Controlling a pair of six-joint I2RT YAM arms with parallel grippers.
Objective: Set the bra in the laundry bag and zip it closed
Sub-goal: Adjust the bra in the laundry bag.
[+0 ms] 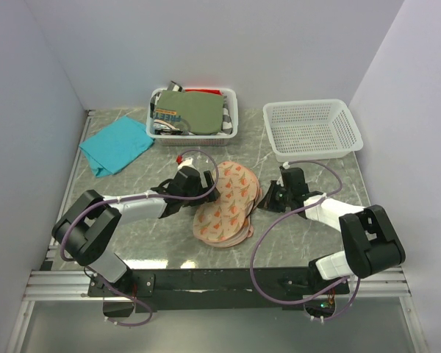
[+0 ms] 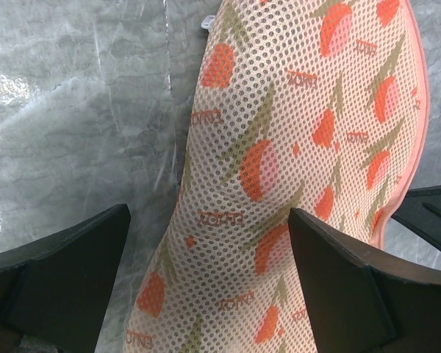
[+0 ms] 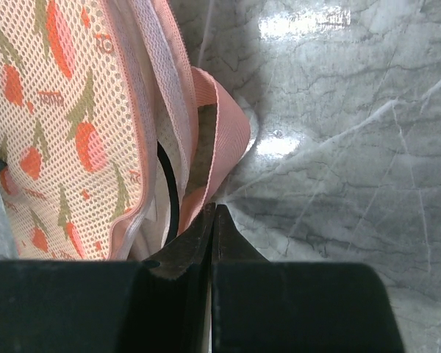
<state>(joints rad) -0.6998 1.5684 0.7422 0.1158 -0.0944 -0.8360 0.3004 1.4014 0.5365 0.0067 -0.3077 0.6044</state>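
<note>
Left gripper gapes wide over the bag, holding nothing; right gripper is pinched shut at its right edge.

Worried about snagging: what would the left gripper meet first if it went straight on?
Probably the laundry bag: its printed mesh lies directly between the open left gripper's jaws; how near is unclear.

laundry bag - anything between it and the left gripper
Nothing visible does. The left gripper hangs open directly over the laundry bag, and only the bag's mesh top and bare table show in the gap.
</note>
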